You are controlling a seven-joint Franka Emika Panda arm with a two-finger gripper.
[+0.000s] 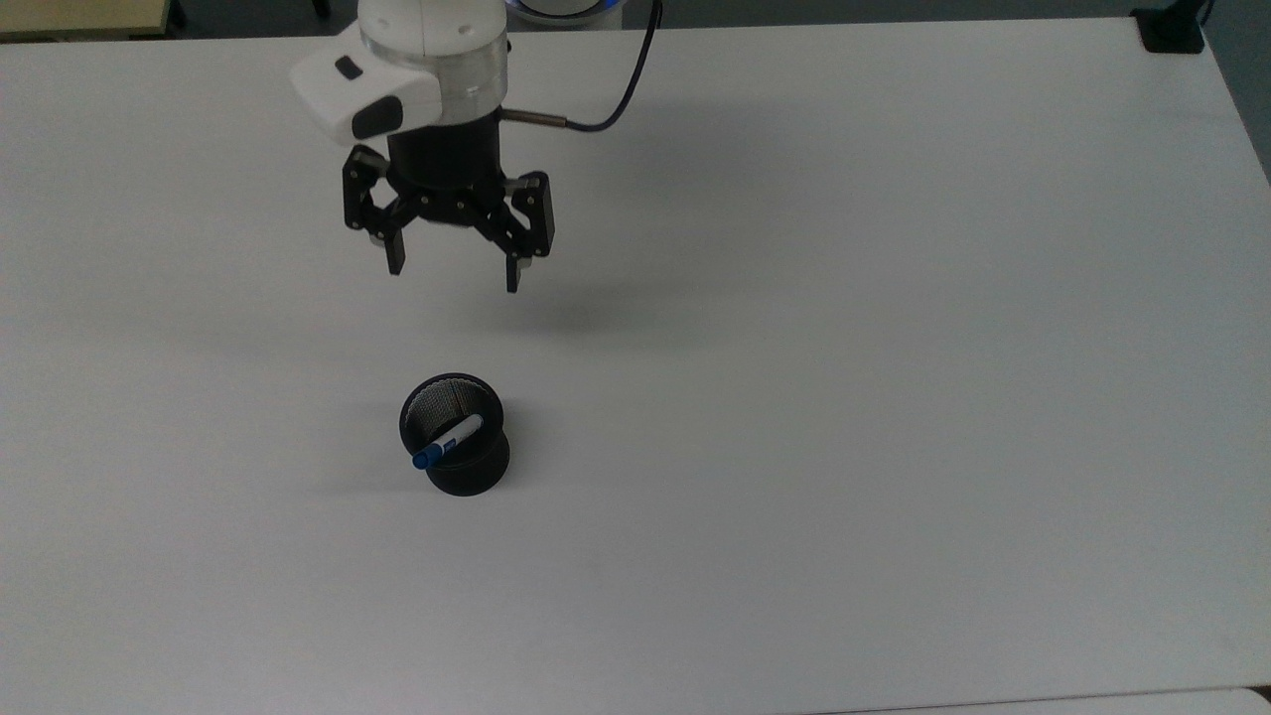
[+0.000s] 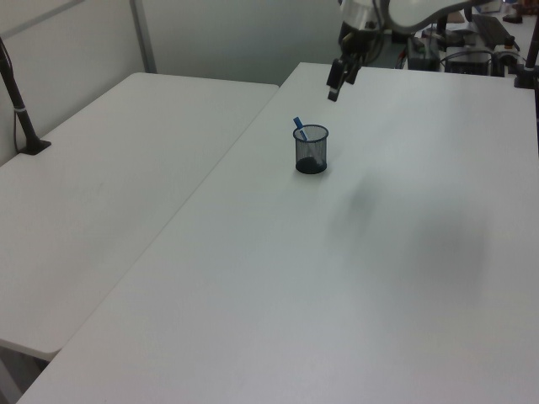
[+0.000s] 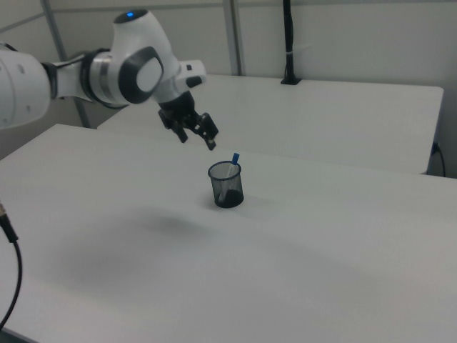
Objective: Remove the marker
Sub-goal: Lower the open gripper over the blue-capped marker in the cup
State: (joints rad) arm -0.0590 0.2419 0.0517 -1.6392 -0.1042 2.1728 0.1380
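The marker [image 1: 447, 443] stands tilted inside the black mesh cup [image 1: 455, 437], its long axis leaning so that the blue cap end rises above the rim. In the top view the barrel runs diagonally, cap toward the top view's lower left and resting against the rim, the other end down inside the cup toward the upper right. In the left view the cap [image 2: 297, 124] sticks up past the rim toward the left view's left; in the right view it pokes up at the cup's far side [image 3: 233, 158]. The cup [image 3: 226, 184] stands upright on the white table [image 1: 894, 348], with the marker in it. The gripper [image 1: 454, 278] hangs in the air above the table, apart from the cup, fingers spread wide and holding nothing
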